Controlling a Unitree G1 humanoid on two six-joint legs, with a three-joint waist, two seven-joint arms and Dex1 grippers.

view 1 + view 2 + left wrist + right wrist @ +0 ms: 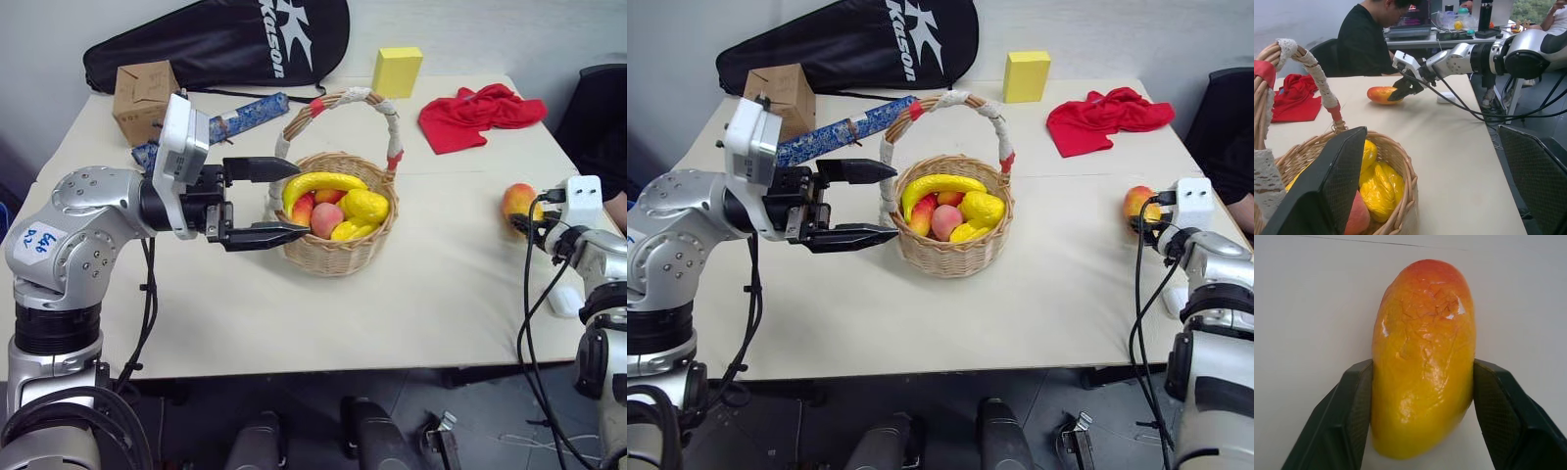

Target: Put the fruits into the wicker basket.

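Note:
The wicker basket point(338, 257) stands mid-table and holds several fruits, among them a banana point(323, 182), a peach point(326, 219) and a lemon point(364, 206). My left gripper point(302, 201) hovers level at the basket's left side, open, with nothing between its fingers. An orange-red-and-yellow mango point(516, 203) is held just above the table at the far right. My right gripper point(1422, 367) has a finger pressed against each side of the mango point(1422, 357), which is already lifted off the tabletop.
At the back of the table are a red cloth point(480, 113), a yellow block point(396, 70), a cardboard box point(144, 96), a blue patterned roll point(245, 113) and a black racket bag point(225, 39). A small white case point(565, 299) lies by my right arm. A person point(1371, 39) sits beyond the right edge.

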